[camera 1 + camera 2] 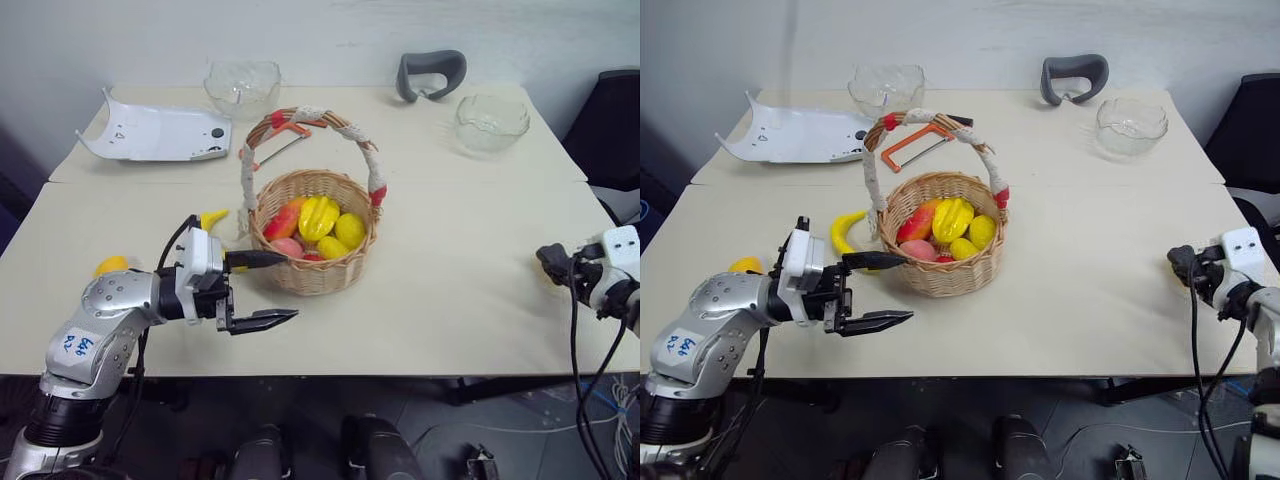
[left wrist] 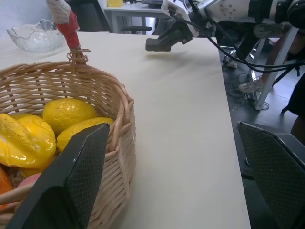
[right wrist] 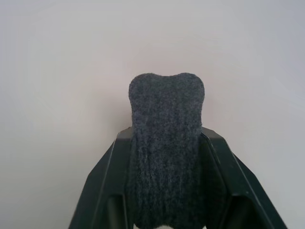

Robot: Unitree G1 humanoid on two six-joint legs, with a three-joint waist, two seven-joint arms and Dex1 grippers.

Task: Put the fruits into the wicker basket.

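The round wicker basket (image 1: 318, 272) with its tall wrapped handle stands mid-table. Inside it, on the left side, lies the red-orange mango (image 1: 282, 222), among a yellow starfruit (image 1: 318, 215), lemons and a pinkish fruit. The yellow banana (image 1: 845, 232) lies on the table just left of the basket. My left gripper (image 1: 290, 286) is open and empty. It points sideways at the basket's near-left wall, with one finger (image 2: 71, 181) close to the rim. My right gripper (image 1: 550, 262) hovers far off by the table's right edge, slightly open with a dark felt block between its fingers.
A small yellow fruit (image 1: 110, 265) sits behind my left arm. At the back are two glass bowls (image 1: 243, 87) (image 1: 491, 121), a white plastic shell (image 1: 155, 133), a grey headset (image 1: 431, 73) and an orange-framed saw (image 1: 915, 145). A black chair (image 1: 612, 130) stands at the right.
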